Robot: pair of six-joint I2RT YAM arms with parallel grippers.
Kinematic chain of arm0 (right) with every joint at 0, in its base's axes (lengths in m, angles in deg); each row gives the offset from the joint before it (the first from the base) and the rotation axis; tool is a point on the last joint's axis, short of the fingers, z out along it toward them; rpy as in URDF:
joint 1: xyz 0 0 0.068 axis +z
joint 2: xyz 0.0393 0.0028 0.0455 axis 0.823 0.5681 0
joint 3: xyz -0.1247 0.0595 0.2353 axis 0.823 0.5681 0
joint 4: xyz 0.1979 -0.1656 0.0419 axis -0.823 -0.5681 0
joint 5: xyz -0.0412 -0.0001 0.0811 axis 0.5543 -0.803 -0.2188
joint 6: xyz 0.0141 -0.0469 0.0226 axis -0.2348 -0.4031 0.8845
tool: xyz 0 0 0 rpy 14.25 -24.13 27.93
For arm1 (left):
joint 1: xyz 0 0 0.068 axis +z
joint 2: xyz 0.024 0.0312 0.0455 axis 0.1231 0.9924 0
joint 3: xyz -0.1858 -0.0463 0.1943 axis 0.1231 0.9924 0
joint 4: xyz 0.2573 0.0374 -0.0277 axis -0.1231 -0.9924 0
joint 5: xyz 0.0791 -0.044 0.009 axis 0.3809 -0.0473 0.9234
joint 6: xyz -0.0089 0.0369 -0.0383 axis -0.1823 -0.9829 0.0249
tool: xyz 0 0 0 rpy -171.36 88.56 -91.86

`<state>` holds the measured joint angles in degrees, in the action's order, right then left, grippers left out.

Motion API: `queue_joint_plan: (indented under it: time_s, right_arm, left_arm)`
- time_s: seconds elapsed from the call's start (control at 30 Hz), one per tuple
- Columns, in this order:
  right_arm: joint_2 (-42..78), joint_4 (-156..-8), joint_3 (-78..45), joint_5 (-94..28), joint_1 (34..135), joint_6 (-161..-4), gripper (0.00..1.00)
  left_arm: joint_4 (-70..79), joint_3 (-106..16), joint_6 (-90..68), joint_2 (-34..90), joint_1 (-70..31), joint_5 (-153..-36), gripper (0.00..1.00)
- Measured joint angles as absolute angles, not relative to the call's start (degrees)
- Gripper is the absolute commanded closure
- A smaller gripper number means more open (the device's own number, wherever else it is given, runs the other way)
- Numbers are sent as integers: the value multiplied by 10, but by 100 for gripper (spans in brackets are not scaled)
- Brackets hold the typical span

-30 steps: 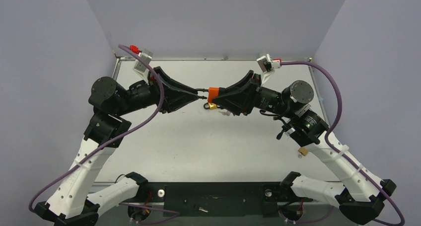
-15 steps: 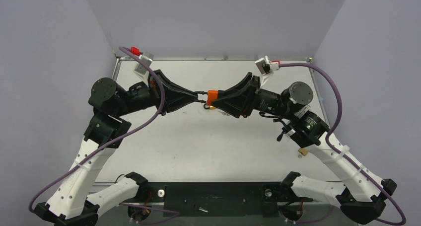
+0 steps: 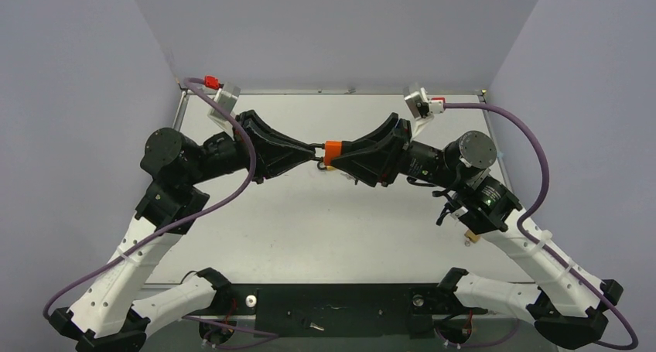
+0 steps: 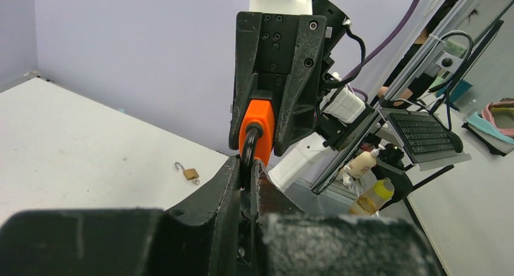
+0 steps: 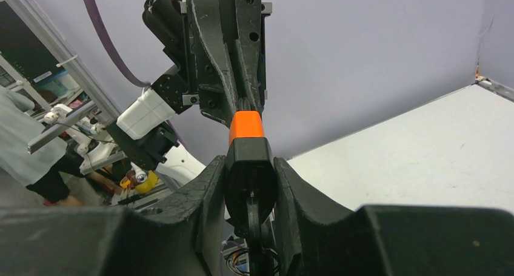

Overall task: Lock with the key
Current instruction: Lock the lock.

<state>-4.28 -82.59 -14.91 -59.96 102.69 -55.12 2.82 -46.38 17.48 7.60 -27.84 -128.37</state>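
The orange padlock (image 4: 257, 127) is clamped in the right gripper (image 3: 340, 152) above the counter (image 3: 309, 228) while its black shackle (image 4: 249, 148) is pinched by the nearly closed left gripper (image 3: 309, 147) — presumably to press it home. The key cannot be made out.

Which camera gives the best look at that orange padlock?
Left wrist view: the orange padlock sits close and central, its black shackle visible. Top view shows only a small, distant orange spot; right wrist view shows just its orange end.
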Motion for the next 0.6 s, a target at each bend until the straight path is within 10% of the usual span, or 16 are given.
queue_joint_plan:
  time_s: [0.6]
  right_arm:
    - [-43,-820,-170,-579,1031,-564,100]
  left_arm:
    - [52,-468,167,87,-331,-1209,100]
